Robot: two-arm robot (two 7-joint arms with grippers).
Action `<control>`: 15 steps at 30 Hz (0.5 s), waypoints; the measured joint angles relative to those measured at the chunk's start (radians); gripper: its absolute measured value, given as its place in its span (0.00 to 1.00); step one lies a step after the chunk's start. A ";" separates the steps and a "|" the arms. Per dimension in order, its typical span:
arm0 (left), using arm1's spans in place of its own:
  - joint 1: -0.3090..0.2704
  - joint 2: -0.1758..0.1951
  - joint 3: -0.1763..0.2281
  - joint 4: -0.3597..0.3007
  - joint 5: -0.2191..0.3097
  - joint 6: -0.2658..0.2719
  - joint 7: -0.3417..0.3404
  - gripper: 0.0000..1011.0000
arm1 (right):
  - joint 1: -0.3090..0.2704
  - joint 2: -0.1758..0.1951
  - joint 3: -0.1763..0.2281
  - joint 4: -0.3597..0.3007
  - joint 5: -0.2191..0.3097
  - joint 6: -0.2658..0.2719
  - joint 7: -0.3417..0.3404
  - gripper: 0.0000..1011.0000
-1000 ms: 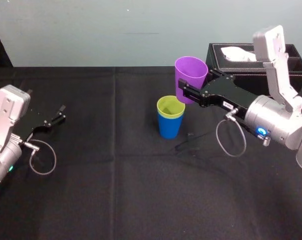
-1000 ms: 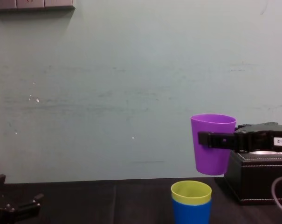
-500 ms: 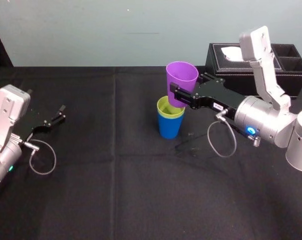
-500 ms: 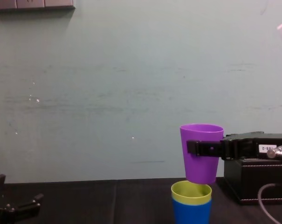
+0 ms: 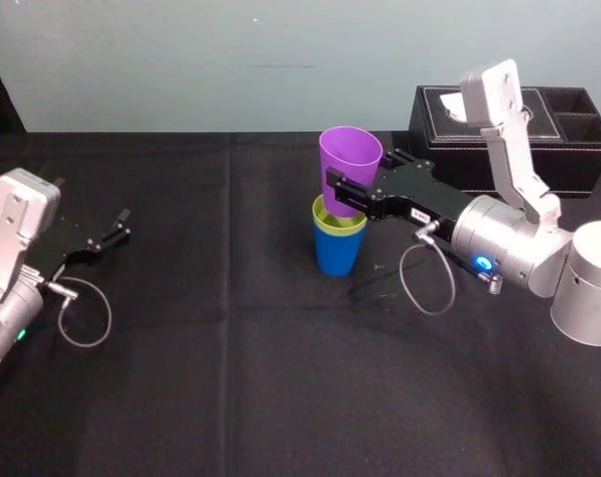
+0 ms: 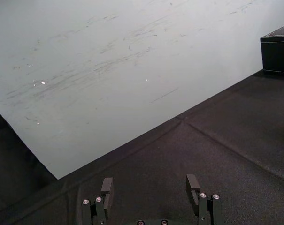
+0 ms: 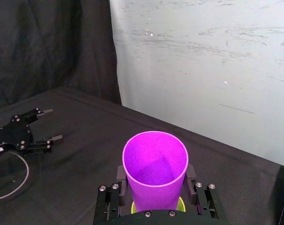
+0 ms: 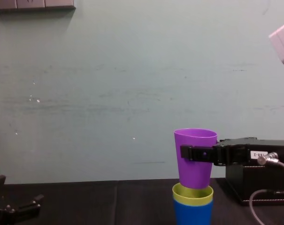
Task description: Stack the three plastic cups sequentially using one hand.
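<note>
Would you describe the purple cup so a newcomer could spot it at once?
On the black table, left of the tissue box, a blue cup holds a yellow-green cup. The purple cup is above them, its base at the yellow-green one's mouth; it alone is held by the right gripper.

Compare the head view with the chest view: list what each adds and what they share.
Head view: white tissue in the box's top. Chest view: side-on, the purple cup's base just reaching the yellow-green cup's rim. Both: the right gripper holding the purple cup over the yellow-green cup nested in the blue cup; the left gripper parked left, open.
</note>
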 joint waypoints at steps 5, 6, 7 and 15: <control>0.000 0.000 0.000 0.000 0.000 0.000 0.000 1.00 | 0.005 -0.002 -0.010 0.011 -0.003 -0.013 -0.003 0.71; 0.000 0.000 0.000 0.000 0.000 0.000 0.000 1.00 | 0.006 -0.002 -0.012 0.014 -0.004 -0.015 -0.003 0.71; 0.000 0.000 0.000 0.000 0.000 0.000 0.000 1.00 | 0.007 -0.002 -0.014 0.016 -0.008 -0.019 -0.004 0.71; 0.000 0.000 0.000 0.000 0.000 0.000 0.000 1.00 | 0.017 -0.008 -0.024 0.041 -0.028 -0.044 -0.004 0.71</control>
